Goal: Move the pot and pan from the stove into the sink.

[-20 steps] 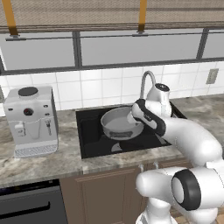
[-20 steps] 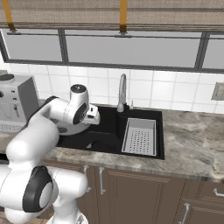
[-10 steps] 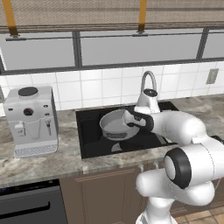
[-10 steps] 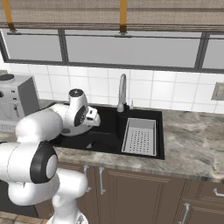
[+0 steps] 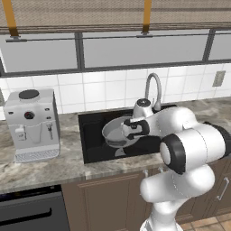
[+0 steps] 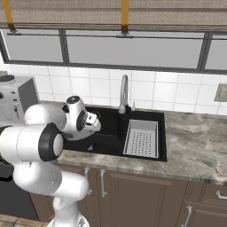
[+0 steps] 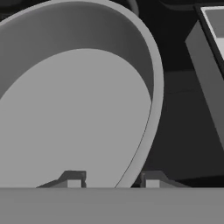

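The silver-grey pot [image 5: 113, 134] lies inside the black sink [image 5: 92, 145], at its middle left. My gripper [image 5: 129, 130] reaches down to the pot's right rim. In the hand view the pot [image 7: 74, 100] looms large and tilted, and its rim runs down between my two fingertips [image 7: 72, 178], one inside the pot and one outside. The gripper [image 7: 111, 179] is open, with the fingers spread wide of the rim. From the right base view the gripper [image 6: 93, 120] sits low over the sink [image 6: 111, 135]. The pan and the stove are out of view.
A grey strainer tray [image 6: 142, 138] fills the sink's right part, and its corner [image 7: 215, 19] shows in the hand view. The chrome tap [image 5: 153, 89] curves up behind the basin. A coffee machine [image 5: 31, 124] stands on the marble counter to the left.
The arm has folded lower and the gripper with the pot has sunk a little down and left into the sink. The fingers now stand apart around the rim.
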